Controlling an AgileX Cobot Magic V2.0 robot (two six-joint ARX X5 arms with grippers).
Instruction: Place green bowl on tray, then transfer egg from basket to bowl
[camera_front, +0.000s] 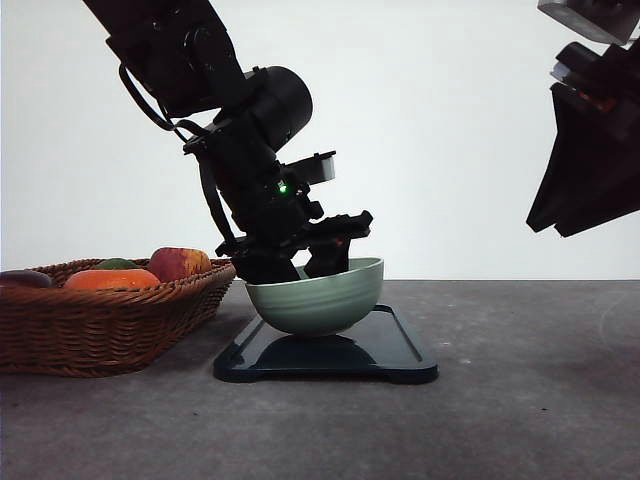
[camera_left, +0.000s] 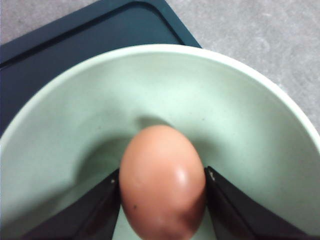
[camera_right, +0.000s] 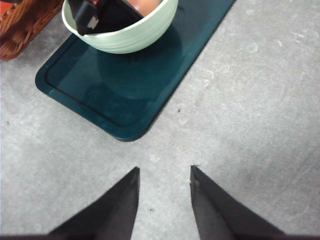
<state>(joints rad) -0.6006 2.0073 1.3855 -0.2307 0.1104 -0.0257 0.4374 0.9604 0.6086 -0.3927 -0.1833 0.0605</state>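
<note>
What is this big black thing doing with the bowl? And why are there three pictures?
It is a robot with two arms, and each arm ends in a pincer that grabs things like two fingers. One picture comes from a camera looking forward over the grey table. The other two come from little cameras sitting on the robot's wrists.

On the table is a dark tray with a green bowl on it. Beside it is a brown basket with fruit inside.

The left pincer is reaching down into the bowl, and it is squeezing a brown egg between its two black fingers. The egg hangs inside the bowl.

The right pincer is open, holds nothing, and hangs above the bare table next to the tray.
</note>
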